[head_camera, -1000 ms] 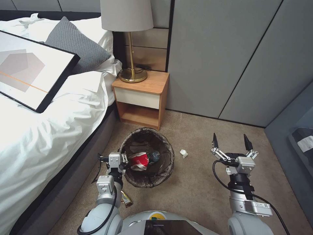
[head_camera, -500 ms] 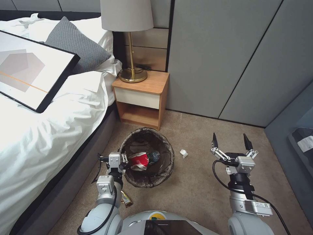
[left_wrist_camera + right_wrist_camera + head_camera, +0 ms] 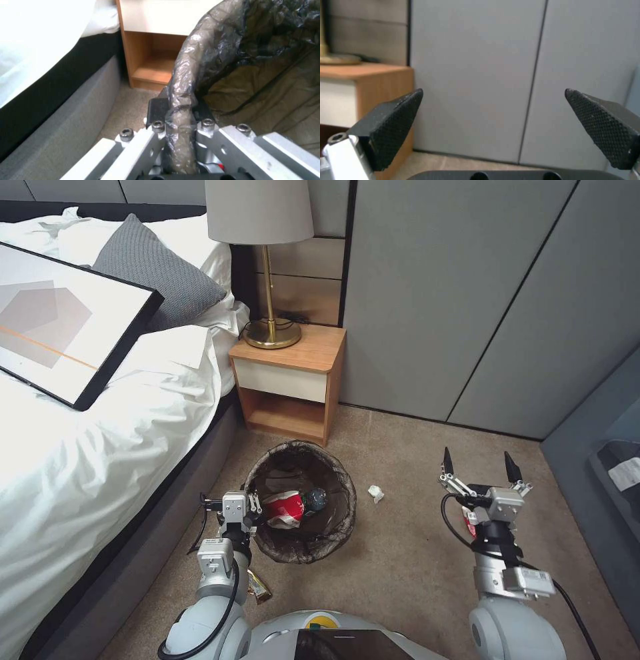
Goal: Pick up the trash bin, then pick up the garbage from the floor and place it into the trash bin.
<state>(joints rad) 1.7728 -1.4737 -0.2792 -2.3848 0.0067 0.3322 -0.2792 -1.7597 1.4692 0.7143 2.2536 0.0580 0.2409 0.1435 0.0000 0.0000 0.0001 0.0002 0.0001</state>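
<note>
Beside the bed, left hand (image 3: pixel 250 505) clamping trash bin (image 3: pixel 300 553) rim, right hand (image 3: pixel 480 465) spread open.

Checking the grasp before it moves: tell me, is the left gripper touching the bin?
Touching. In the left wrist view the left gripper is clamped on the bin's bag-covered rim.

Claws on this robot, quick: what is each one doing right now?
Left claw: shut on the trash bin's lined rim.
Right claw: open, holding nothing.

A bedroom: a white-sheeted bed (image 3: pixel 87 447) with a grey knitted pillow (image 3: pixel 157 270), a wooden nightstand (image 3: pixel 290 380) carrying a brass lamp (image 3: pixel 267 260), beige carpet (image 3: pixel 393 553).
</note>
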